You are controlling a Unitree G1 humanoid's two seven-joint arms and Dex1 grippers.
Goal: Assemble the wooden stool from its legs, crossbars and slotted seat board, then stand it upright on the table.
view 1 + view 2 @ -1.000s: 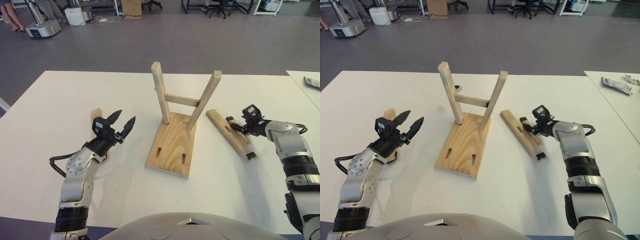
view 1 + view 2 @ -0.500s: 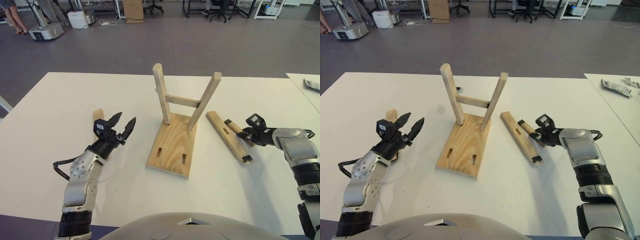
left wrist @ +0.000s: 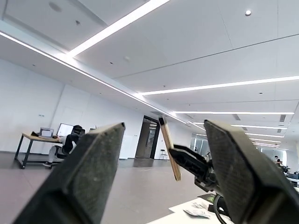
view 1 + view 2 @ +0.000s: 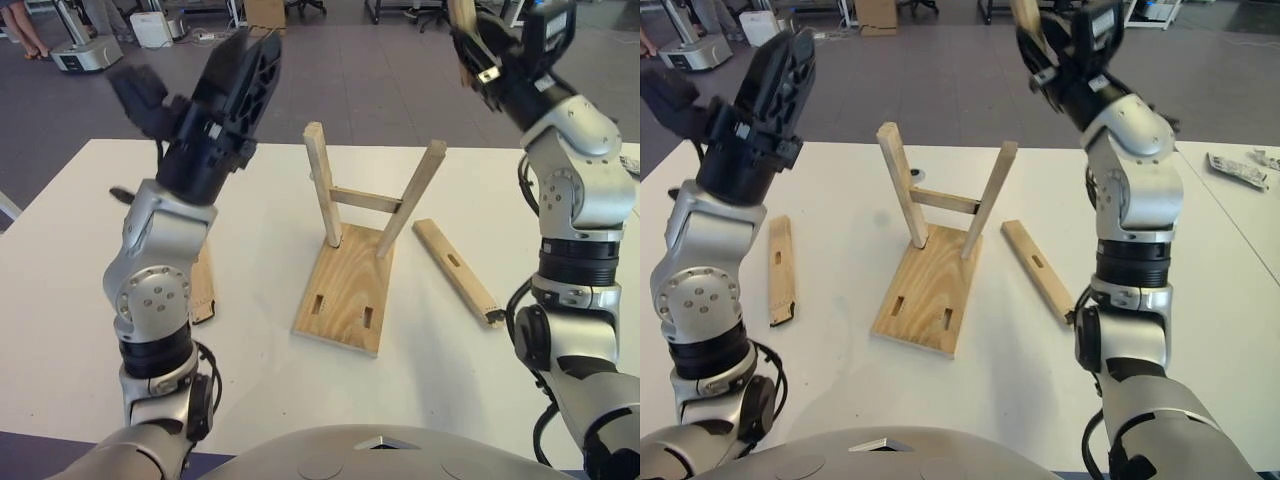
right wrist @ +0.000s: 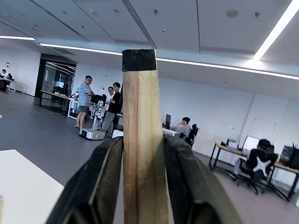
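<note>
silver-grey left arm (image 4: 150, 300) and right arm (image 4: 580, 190): round screw-ringed joints, black collars, looping black cables (image 4: 515, 300), black two-fingered left hand (image 4: 250, 45) and right hand (image 4: 487, 62).

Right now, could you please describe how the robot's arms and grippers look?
The left arm and right arm are rounded silver-grey segments joined by black bands, with black cables looping alongside. The left arm has a round cap ringed with screws. The left gripper and right gripper are black, with long tapering jaws.

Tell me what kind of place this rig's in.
Likely an open-plan robotics lab or office: white worktable on a grey floor, desks with monitors and office chairs, a wheeled robot base behind, ceiling strip lights.
</note>
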